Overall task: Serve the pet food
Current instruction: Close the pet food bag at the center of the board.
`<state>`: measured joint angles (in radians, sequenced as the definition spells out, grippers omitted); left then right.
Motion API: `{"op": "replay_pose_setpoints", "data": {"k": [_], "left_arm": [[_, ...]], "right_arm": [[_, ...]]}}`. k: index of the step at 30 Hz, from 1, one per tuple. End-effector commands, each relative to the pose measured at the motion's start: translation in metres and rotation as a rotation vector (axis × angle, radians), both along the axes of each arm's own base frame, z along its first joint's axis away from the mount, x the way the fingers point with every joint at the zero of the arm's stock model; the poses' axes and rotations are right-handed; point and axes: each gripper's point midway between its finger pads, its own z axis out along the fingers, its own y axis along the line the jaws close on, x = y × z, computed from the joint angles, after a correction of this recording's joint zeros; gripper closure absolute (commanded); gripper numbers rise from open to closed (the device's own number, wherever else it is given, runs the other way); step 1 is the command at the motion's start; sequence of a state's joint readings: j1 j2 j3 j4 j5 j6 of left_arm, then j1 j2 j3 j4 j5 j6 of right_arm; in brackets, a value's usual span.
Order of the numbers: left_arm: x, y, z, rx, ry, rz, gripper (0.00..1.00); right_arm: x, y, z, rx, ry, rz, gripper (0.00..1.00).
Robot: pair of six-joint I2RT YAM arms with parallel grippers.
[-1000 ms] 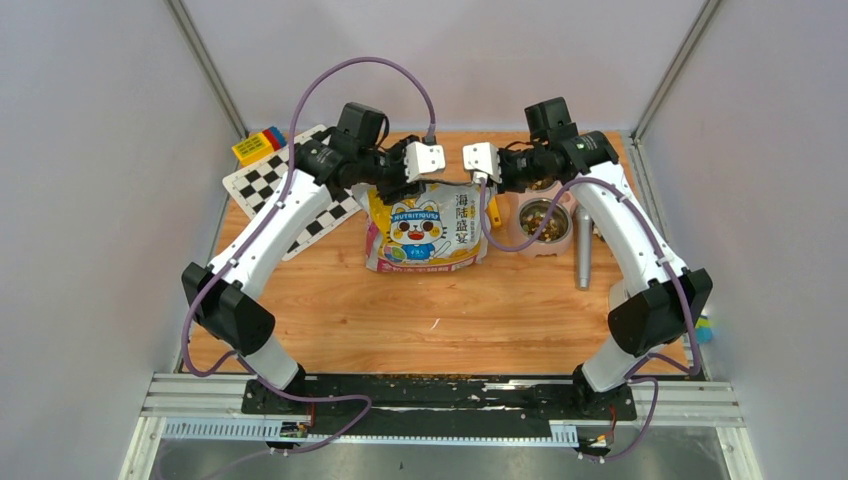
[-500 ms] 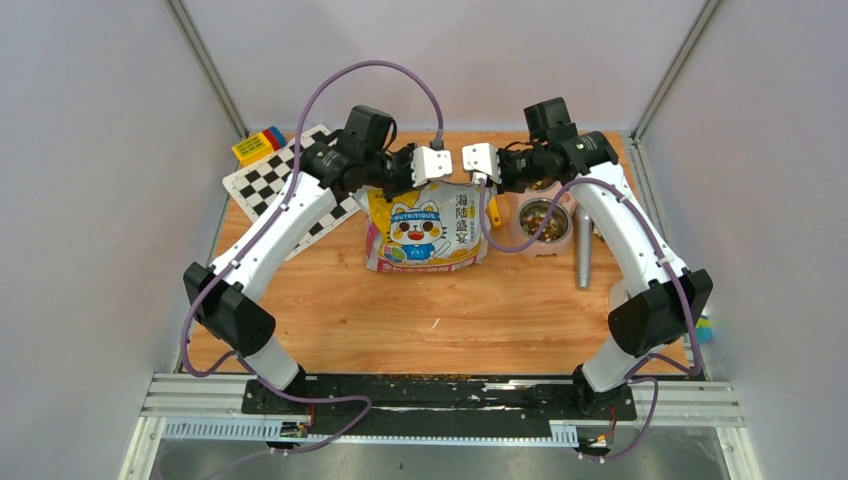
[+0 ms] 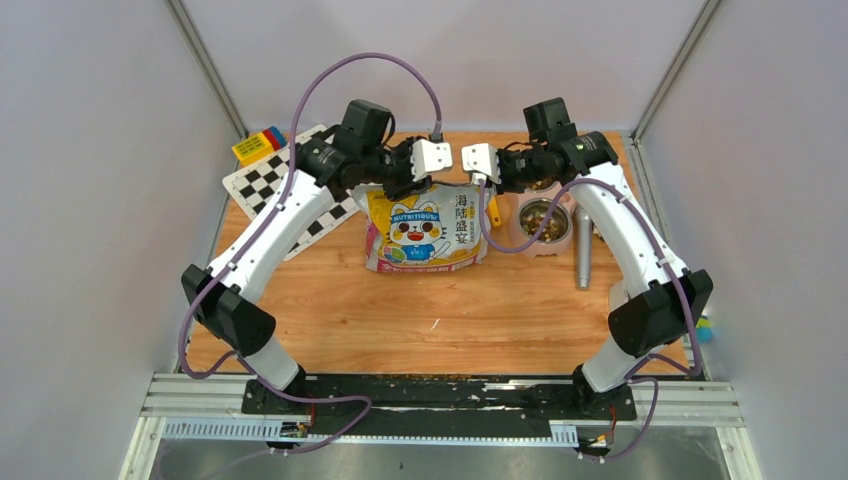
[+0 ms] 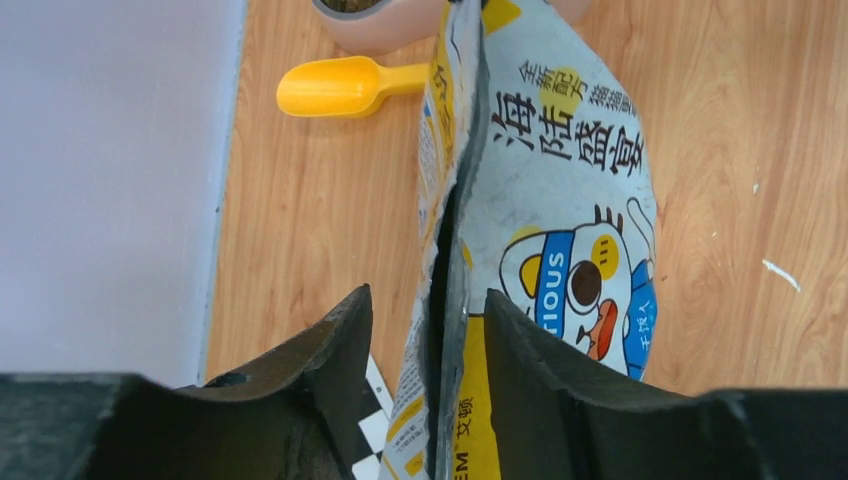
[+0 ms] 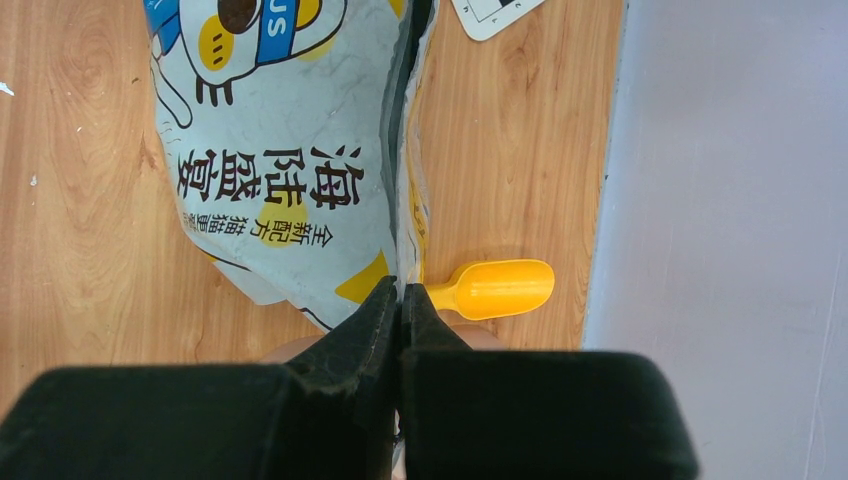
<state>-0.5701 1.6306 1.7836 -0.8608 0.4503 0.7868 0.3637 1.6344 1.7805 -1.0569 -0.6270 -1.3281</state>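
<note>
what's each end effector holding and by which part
The right end effector is shut on the bag by its top edge; the left end effector stands open astride that edge, unclamped.

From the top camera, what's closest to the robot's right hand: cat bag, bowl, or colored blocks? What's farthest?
1. cat bag, pinched in the right hand.
2. bowl, just to its right.
3. colored blocks, far left corner.

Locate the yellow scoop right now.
In the left wrist view the scoop lies flat on the table behind the bag, its handle running behind the bag's edge. It is next to the bowl, right of centre near the back wall.
</note>
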Motion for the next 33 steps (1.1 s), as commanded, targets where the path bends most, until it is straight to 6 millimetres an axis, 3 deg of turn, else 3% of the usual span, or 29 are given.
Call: {"op": "replay_pose_setpoints", "data": {"k": [1, 11, 20, 29, 33], "left_arm": [[-0.003, -0.015, 0.038, -0.095, -0.062, -0.029, 0.44], [-0.005, -0.030, 0.026, -0.076, -0.040, -0.058, 0.40], [-0.008, -0.028, 0.008, -0.034, -0.043, -0.065, 0.41], [-0.022, -0.024, -0.018, 0.002, -0.017, -0.098, 0.53], [-0.022, -0.022, -0.023, 0.009, -0.021, -0.094, 0.64]], "right_arm": [[0.002, 0.004, 0.064, 0.089, -0.200, 0.017, 1.00], [0.001, 0.006, 0.065, 0.095, -0.198, 0.021, 1.00], [-0.004, 0.007, 0.059, 0.106, -0.185, 0.025, 1.00], [-0.007, 0.008, 0.066, 0.175, -0.180, 0.001, 1.00], [-0.008, 0.009, 0.065, 0.182, -0.174, 0.001, 1.00]]}}
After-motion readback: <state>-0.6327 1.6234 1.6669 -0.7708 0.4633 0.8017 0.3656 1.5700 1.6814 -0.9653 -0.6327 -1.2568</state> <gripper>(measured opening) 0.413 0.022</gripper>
